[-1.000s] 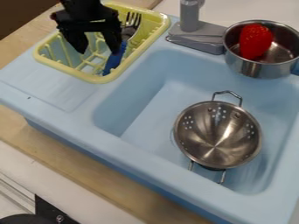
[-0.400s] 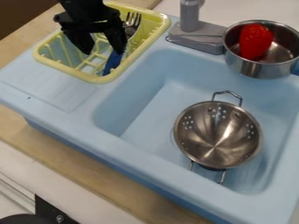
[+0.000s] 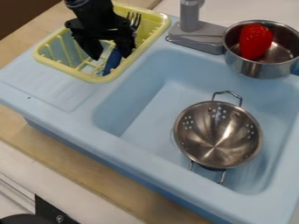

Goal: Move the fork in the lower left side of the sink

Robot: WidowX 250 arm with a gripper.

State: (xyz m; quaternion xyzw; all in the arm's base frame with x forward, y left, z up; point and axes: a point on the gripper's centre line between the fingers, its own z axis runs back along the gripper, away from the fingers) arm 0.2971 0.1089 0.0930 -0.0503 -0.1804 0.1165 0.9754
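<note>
The fork [image 3: 112, 61], steel-tined and blue-handled, is held in the ribbed yellow rack [image 3: 97, 79] at far left, partly covered by the spread hand [image 3: 111, 55]; a round, perforated steel colander [image 3: 216, 135] is set to the right.

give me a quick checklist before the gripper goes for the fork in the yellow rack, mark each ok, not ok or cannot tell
1. Fork in the yellow rack, blue handle down: ok
2. Gripper open over the rack: ok
3. Fingertips deep enough to grip the handle: cannot tell, the slanted view hides the depth
4. Fork held: not ok, the fingers stand apart
5. Colander away from the lower left of the sink: ok, it sits toward the right
</note>
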